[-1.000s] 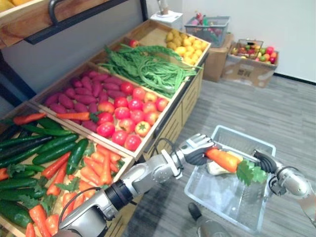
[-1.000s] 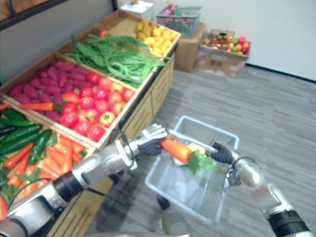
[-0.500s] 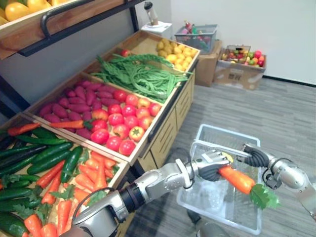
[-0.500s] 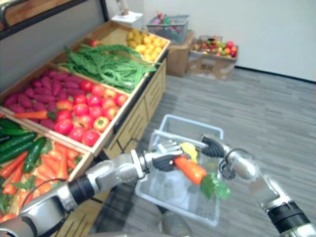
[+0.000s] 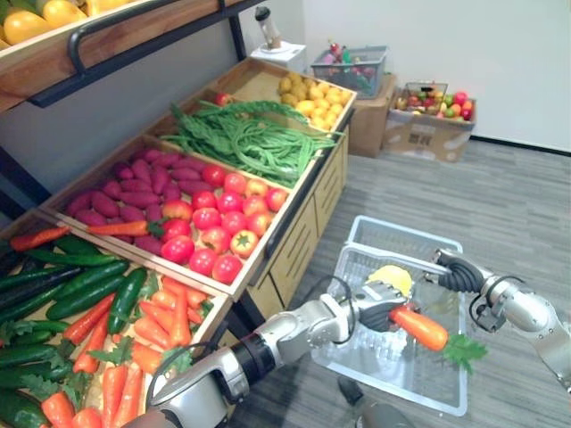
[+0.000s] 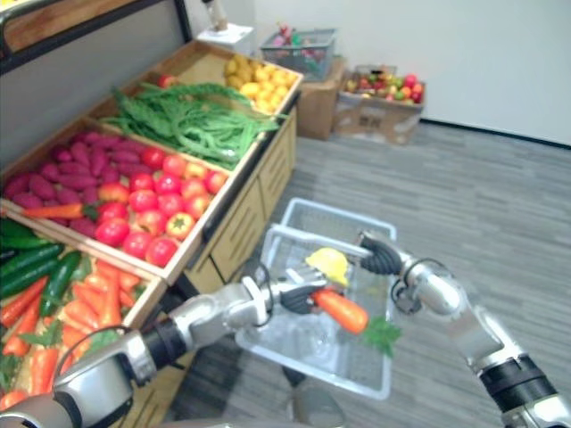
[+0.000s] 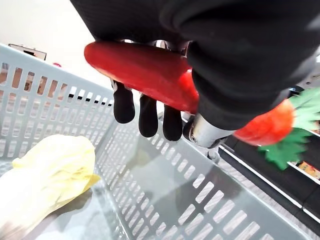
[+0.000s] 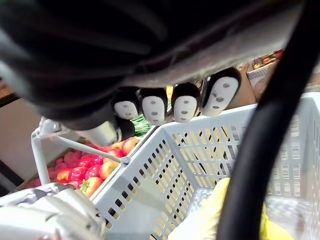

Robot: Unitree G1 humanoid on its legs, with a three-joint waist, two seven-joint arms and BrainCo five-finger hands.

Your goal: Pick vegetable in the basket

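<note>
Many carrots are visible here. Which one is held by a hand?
The leafy carrot over the white basket, gripped by the left hand. The other carrots lie on the wooden stand.

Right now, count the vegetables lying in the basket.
1: a yellow vegetable lies on the floor of the basket. The carrot is not in yet; the left hand holds it above. Anything beneath that hand is hidden.

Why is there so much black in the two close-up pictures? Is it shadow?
Not shadow. Left wrist view: the dark cover of the left hand sits right by the camera and hides what is behind it, beside the carrot it holds. Right wrist view: the cover of the right hand does the same by the basket.
</note>
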